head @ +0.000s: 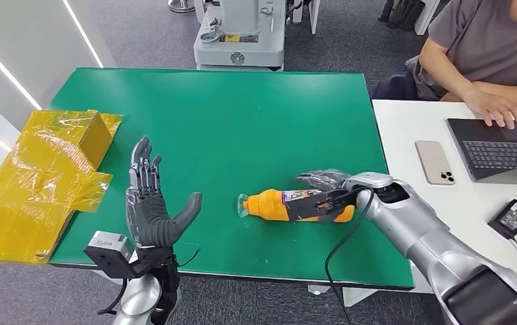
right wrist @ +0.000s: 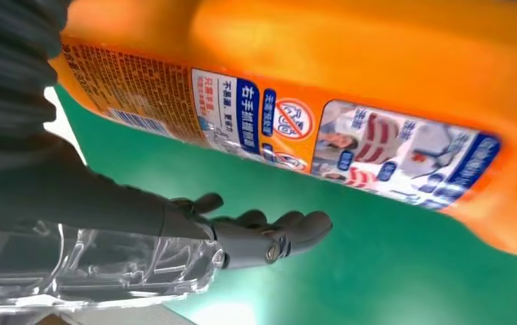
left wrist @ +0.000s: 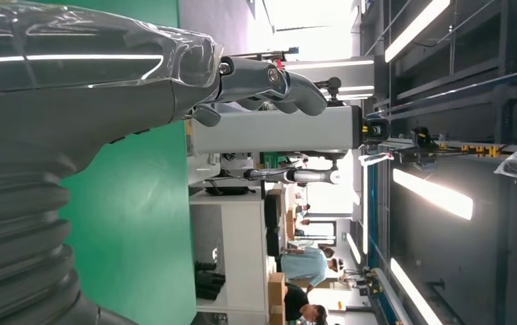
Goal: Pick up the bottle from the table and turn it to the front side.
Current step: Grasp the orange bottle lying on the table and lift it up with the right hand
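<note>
While the bottle (head: 289, 205) lies on the green worktop (head: 242, 128), the right hand (head: 323, 181) reaches for it; at nine o'clock, the left hand (head: 149, 203) is spread, released.

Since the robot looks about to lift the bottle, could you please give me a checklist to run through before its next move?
1. Orange plastic bottle lying on its side on the green table: ok.
2. Right hand at the bottle's labelled body: ok.
3. Right hand's grip fully closed on the bottle: no; the right wrist view shows a thumb apart from the bottle.
4. Left hand held open, upright and clear of the bottle: ok.
5. Table around the bottle free of obstacles; the yellow wrapped box sits well away at the table's edge: ok.
6. Which side of the label faces up: cannot tell for certain.
</note>
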